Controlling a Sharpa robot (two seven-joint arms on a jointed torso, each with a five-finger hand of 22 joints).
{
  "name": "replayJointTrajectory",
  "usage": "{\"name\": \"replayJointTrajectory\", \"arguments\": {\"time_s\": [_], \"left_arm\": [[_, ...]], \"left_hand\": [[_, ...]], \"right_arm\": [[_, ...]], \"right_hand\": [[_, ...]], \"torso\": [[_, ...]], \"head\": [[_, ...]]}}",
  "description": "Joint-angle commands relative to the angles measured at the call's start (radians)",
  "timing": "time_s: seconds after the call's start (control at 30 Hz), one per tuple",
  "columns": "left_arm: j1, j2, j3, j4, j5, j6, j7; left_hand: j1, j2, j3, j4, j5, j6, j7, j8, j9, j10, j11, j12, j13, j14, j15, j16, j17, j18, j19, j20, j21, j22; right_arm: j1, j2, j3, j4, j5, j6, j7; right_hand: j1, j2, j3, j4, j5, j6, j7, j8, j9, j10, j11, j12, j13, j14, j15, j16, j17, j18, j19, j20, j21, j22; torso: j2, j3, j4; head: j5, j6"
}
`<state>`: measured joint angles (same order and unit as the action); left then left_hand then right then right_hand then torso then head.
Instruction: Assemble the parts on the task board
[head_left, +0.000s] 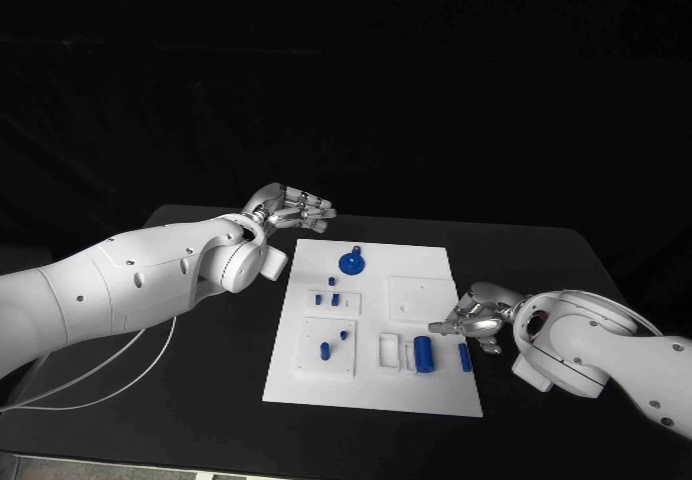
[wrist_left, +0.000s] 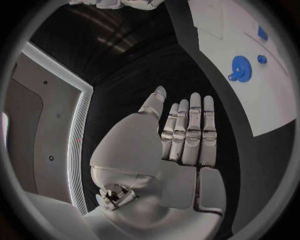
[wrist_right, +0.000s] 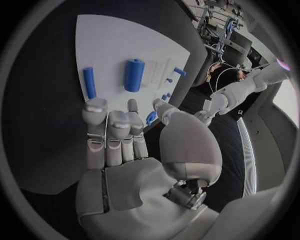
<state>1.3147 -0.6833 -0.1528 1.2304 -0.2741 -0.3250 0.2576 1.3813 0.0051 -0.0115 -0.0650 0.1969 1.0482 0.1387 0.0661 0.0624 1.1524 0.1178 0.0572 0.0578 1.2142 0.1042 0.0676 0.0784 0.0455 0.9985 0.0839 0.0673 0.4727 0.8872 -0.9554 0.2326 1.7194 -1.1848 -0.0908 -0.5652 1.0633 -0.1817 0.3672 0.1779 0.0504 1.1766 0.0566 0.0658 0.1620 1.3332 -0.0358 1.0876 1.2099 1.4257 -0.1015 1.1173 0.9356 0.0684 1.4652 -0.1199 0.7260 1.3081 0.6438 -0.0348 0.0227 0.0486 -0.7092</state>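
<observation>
A white board lies in the middle of the black desk, with small blue parts spread over it. Near its far edge sits a round blue gear-like piece. Below that, toward the left side of the board, a few tiny blue pegs stand close together, and lower still a raised white square carries two more small blue bits. Close to the near right part of the board a thick blue cylinder stands beside a white slotted block, and a slim blue rod lies just to the cylinder's right. The left hand hangs over the desk beyond the board's far left corner, apart from the board; its wrist view shows the fingers straight, side by side and holding nothing. The right hand is at the board's right edge, near the slim rod and the cylinder; from its wrist camera its fingers are bent over the board with nothing in them, the fingertips just short of the rod and cylinder. A thin white cable loops across the desk under the left arm.
</observation>
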Motion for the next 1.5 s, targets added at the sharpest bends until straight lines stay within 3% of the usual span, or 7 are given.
{"name": "replayJointTrajectory", "arguments": {"time_s": [0.03, 0.23, 0.27, 0.53, 0.77, 1.13, 1.5], "left_arm": [[-0.001, 0.002, 0.000, 0.005, 0.020, 0.030, 0.035], [-0.002, 0.002, 0.000, 0.011, 0.021, 0.039, 0.043], [-0.002, 0.001, -0.001, 0.012, 0.021, 0.039, 0.044], [-0.002, -0.001, -0.001, 0.017, 0.021, 0.042, 0.045], [-0.002, -0.001, -0.001, 0.019, 0.021, 0.047, 0.045], [-0.002, -0.003, -0.001, 0.020, 0.021, 0.051, 0.038], [-0.002, -0.004, -0.001, 0.021, 0.021, 0.054, 0.032]], "left_hand": [[-0.004, 0.002, 0.003, 0.007, 0.007, 0.004, -0.005, -0.002, 0.000, 0.009, -0.004, 0.001, 0.001, -0.012, -0.001, -0.006, -0.004, -0.005, -0.001, 0.004, 0.001, -0.028], [-0.003, 0.004, 0.012, 0.012, 0.007, 0.020, -0.014, -0.002, 0.000, 0.012, -0.008, 0.001, 0.001, -0.026, 0.003, -0.006, -0.006, -0.006, -0.001, 0.008, 0.002, -0.075], [-0.003, 0.003, 0.015, 0.015, 0.007, 0.020, -0.013, -0.002, 0.000, 0.013, -0.008, 0.003, 0.001, -0.027, 0.004, -0.005, -0.004, -0.006, -0.001, 0.008, 0.006, -0.114], [-0.005, -0.002, 0.011, 0.016, 0.007, 0.015, -0.009, -0.002, 0.000, 0.008, -0.003, 0.001, 0.001, -0.031, 0.005, -0.006, -0.005, -0.007, 0.008, 0.010, 0.006, -0.149], [-0.004, 0.000, 0.011, 0.015, 0.009, 0.019, -0.010, -0.002, 0.000, 0.004, -0.001, 0.001, 0.001, -0.032, 0.006, -0.006, -0.005, -0.007, 0.011, 0.010, 0.007, -0.171], [-0.008, 0.001, 0.006, 0.016, 0.007, 0.016, -0.009, -0.002, 0.001, 0.000, 0.000, 0.001, 0.001, -0.029, 0.005, -0.006, -0.004, -0.007, 0.018, 0.010, 0.011, -0.206], [-0.008, -0.001, 0.004, 0.016, 0.006, 0.015, -0.008, -0.002, 0.000, -0.002, 0.000, 0.001, 0.001, -0.028, 0.005, -0.006, -0.004, -0.008, 0.018, 0.009, 0.011, -0.210]], "right_arm": [[-0.001, 0.009, -0.006, 0.001, 0.045, 0.072, -0.077], [-0.002, 0.027, -0.024, -0.016, 0.063, 0.092, -0.115], [-0.002, 0.030, -0.027, -0.019, 0.064, 0.096, -0.123], [-0.002, 0.055, -0.052, -0.042, 0.055, 0.111, -0.149], [-0.002, 0.088, -0.070, -0.068, 0.061, 0.063, -0.149], [-0.003, 0.129, -0.084, -0.099, 0.068, 0.024, -0.143], [-0.003, 0.133, -0.093, -0.107, 0.068, -0.010, -0.146]], "right_hand": [[-0.001, -0.004, -0.002, 0.016, -0.002, -0.009, 0.000, -0.002, -0.009, 0.008, 0.001, -0.004, 0.003, 0.005, 0.002, 0.003, 0.008, 0.003, 0.046, -0.003, 0.003, 0.038], [-0.004, -0.009, -0.015, 0.027, -0.002, -0.023, 0.004, -0.002, -0.027, 0.006, 0.003, -0.019, -0.001, 0.007, 0.004, -0.004, 0.013, 0.003, 0.046, -0.002, -0.002, 0.041], [-0.007, -0.011, -0.020, 0.031, -0.002, -0.024, 0.004, -0.002, -0.029, 0.006, 0.003, -0.022, -0.002, 0.007, 0.004, -0.005, 0.013, 0.003, 0.045, -0.002, -0.004, 0.041], [-0.002, -0.017, -0.048, 0.063, -0.002, -0.022, 0.005, -0.002, -0.053, 0.008, 0.004, -0.033, 0.008, 0.012, 0.005, -0.015, 0.033, 0.001, 0.048, -0.001, -0.009, 0.052], [0.001, -0.024, -0.054, 0.062, -0.002, -0.038, 0.009, -0.003, -0.059, 0.011, 0.006, -0.028, 0.016, 0.013, 0.006, -0.016, 0.040, 0.001, 0.049, -0.001, -0.006, 0.056], [0.007, -0.025, -0.050, 0.052, -0.002, -0.041, 0.010, -0.001, -0.065, 0.007, 0.008, -0.036, 0.020, 0.014, 0.007, -0.023, 0.048, 0.002, 0.050, 0.001, -0.010, 0.062], [0.023, -0.001, 0.035, -0.012, -0.001, -0.003, 0.003, -0.001, -0.063, 0.009, 0.002, -0.047, 0.017, 0.016, 0.004, -0.032, 0.051, 0.001, 0.051, -0.001, -0.016, 0.067]], "torso": [[0.000, -0.0032, 0.0028], [0.001, -0.0041, 0.0030], [0.001, -0.0042, 0.0033], [0.001, -0.0036, 0.0022], [0.002, -0.0025, 0.0021], [0.001, -0.0038, 0.0022], [0.001, -0.0036, 0.0008]], "head": [[-0.003, -0.004], [-0.004, -0.005], [-0.003, -0.005], [-0.004, -0.010], [-0.004, -0.012], [0.001, -0.016], [0.003, -0.015]]}}
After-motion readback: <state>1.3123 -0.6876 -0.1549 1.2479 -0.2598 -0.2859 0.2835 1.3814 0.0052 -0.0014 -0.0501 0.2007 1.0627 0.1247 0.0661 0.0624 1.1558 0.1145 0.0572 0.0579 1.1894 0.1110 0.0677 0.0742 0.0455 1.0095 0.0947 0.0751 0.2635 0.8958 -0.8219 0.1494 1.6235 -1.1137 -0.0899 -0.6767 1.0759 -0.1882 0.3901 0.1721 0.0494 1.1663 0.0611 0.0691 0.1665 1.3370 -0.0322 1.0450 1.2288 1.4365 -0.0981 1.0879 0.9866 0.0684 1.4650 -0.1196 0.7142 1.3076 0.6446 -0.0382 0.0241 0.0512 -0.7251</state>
